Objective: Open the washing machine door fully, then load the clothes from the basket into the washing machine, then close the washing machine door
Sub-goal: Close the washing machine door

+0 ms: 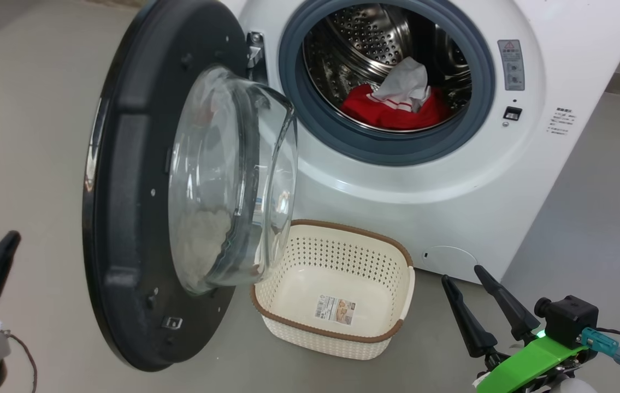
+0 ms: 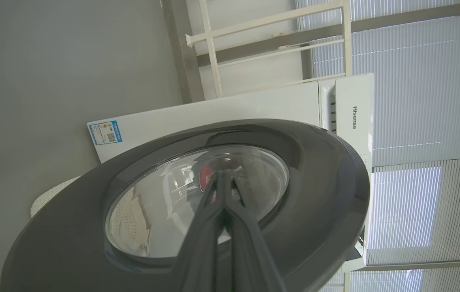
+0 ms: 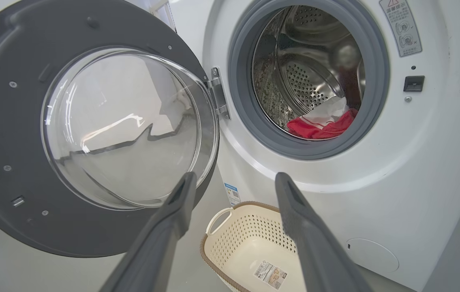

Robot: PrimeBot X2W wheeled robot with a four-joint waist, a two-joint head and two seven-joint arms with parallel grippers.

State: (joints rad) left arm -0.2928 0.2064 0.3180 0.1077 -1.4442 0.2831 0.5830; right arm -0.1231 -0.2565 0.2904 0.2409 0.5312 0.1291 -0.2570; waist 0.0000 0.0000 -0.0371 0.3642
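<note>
The white washing machine [image 1: 452, 180] is seen open, its black-rimmed door [image 1: 124, 229] with the bulging glass bowl swung out to its left. The red-and-white clothes [image 1: 397, 109] are heaped in its drum. The cream perforated basket [image 1: 337, 256] is set upright on the floor just before it.

Washing machine [image 1: 397, 180] top beyond head view's edge

Room setting: I see a plain grey floor [image 1: 25, 136], evenly lit; on the far side, pale slatted blinds [image 2: 416, 81] glow with daylight beside a white rail frame [image 2: 213, 52].
</note>
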